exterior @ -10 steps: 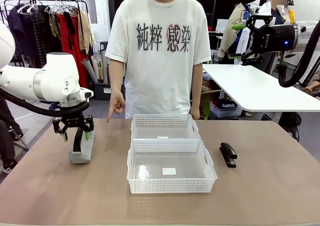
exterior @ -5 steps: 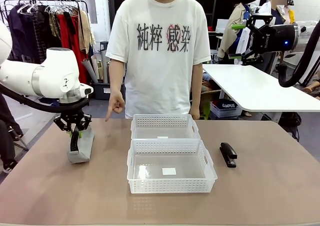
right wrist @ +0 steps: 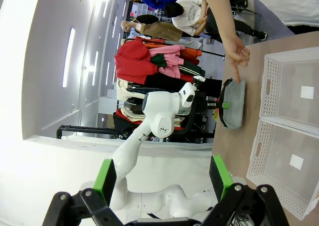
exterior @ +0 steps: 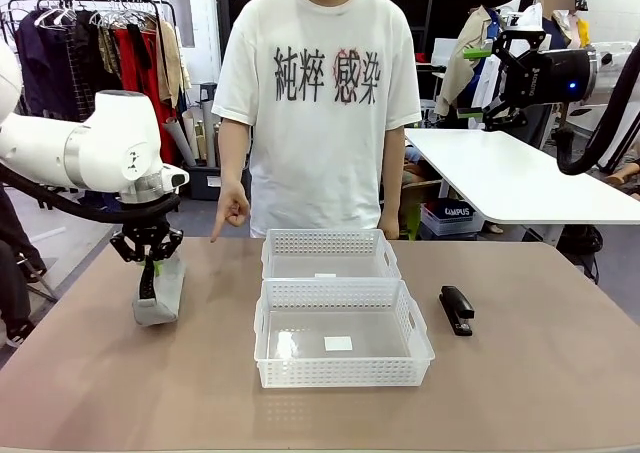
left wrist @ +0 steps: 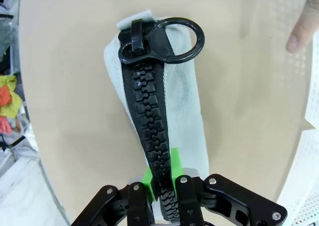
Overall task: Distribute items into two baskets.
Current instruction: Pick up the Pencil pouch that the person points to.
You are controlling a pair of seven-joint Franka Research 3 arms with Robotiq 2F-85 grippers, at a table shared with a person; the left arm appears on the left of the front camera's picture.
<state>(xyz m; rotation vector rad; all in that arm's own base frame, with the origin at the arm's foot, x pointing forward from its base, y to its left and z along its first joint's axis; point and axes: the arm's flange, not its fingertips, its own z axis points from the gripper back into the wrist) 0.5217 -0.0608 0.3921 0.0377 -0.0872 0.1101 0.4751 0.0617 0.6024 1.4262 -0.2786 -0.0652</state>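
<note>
Right at the left jaws, the green pads [left wrist: 173,161] are clenched on the black zipper [left wrist: 149,121] that runs along the top of the grey pouch [left wrist: 192,111]. Beyond the grip, the zipper ends in a slider with a black ring pull [left wrist: 185,39]. Seen from the front, the pouch [exterior: 160,291] hangs narrow edge up beneath the left arm [exterior: 95,153], a little tilted, at the left side of the surface [exterior: 540,393]; whether its underside touches the surface I cannot tell.

The right jaws stand released, green pads [right wrist: 104,178] wide apart with nothing between them, and the right arm [exterior: 560,73] is held high at the right, well above the surface.

In the middle of the surface sit the two baskets, one behind the other with long sides touching: the near basket [exterior: 340,373], with a small white label [exterior: 338,343] on its bottom, and the far basket [exterior: 325,243]. The black stapler [exterior: 456,308] lies on the surface just right of the near basket, apart from it.

At the far side, the person's hand [exterior: 232,213] points a finger downward, between the pouch and the far basket.
</note>
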